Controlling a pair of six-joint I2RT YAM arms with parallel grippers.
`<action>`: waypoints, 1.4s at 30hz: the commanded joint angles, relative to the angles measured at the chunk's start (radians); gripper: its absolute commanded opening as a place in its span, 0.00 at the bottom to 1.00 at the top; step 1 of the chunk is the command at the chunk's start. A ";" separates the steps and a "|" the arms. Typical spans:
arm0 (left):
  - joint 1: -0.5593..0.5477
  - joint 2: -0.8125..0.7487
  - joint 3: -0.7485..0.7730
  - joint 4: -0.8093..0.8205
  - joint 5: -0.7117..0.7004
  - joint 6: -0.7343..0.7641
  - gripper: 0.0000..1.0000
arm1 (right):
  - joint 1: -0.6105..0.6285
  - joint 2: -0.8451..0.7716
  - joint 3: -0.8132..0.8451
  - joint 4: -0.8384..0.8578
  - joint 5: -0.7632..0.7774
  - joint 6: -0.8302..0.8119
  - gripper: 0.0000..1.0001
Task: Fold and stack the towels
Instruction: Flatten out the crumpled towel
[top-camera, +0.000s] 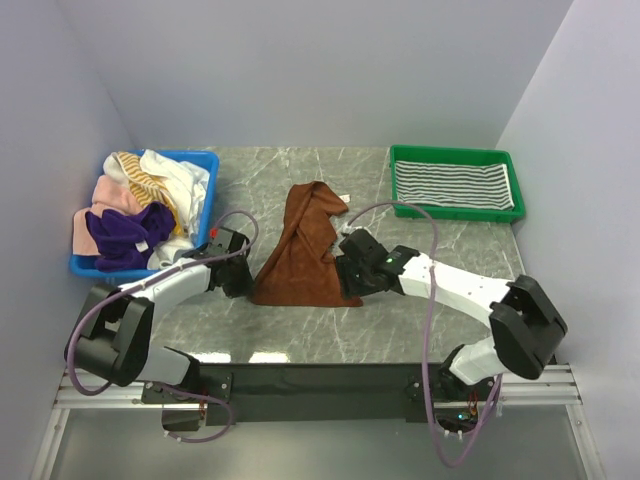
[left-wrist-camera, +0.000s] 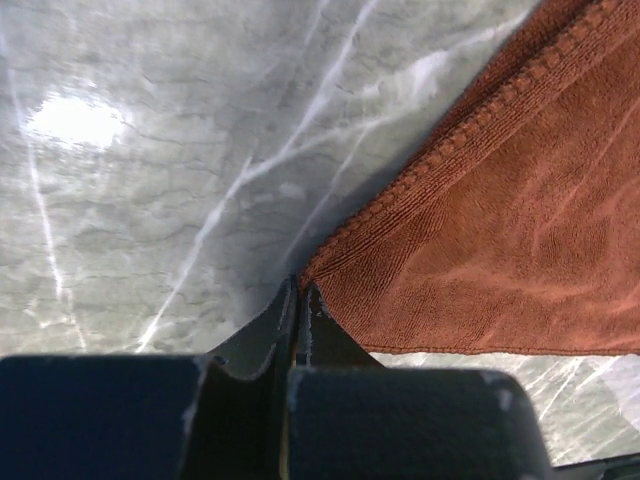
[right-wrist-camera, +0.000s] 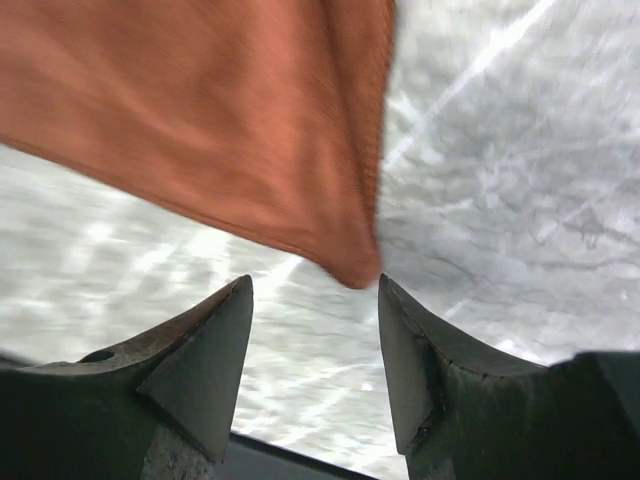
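A plain brown towel (top-camera: 300, 250) lies crumpled in a rough triangle on the middle of the marble table (top-camera: 330, 335). My left gripper (top-camera: 240, 277) is at its near left corner. In the left wrist view the jaws (left-wrist-camera: 298, 288) are shut, pinching the very corner of the brown towel (left-wrist-camera: 500, 230). My right gripper (top-camera: 352, 276) is at the near right corner. In the right wrist view it (right-wrist-camera: 313, 282) is open and empty, with the corner of the brown towel (right-wrist-camera: 220, 120) just ahead of the fingertips. A grey-white striped towel (top-camera: 452, 184) lies flat in the green tray (top-camera: 457, 213).
A blue bin (top-camera: 85, 266) at the back left holds a heap of towels, among them purple (top-camera: 125, 235), pink (top-camera: 105, 200), white (top-camera: 180, 185) and yellow-striped (top-camera: 140, 175). Walls close in the table on the left, back and right.
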 joint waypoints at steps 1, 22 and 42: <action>-0.009 -0.030 -0.010 0.042 0.026 -0.020 0.01 | -0.026 -0.039 0.004 0.047 -0.028 0.073 0.61; -0.010 -0.140 -0.008 -0.127 -0.118 -0.017 0.01 | -0.106 0.037 -0.062 0.121 -0.031 0.145 0.49; -0.010 -0.151 -0.004 -0.142 -0.127 -0.019 0.01 | 0.017 0.155 0.062 0.022 0.035 0.159 0.49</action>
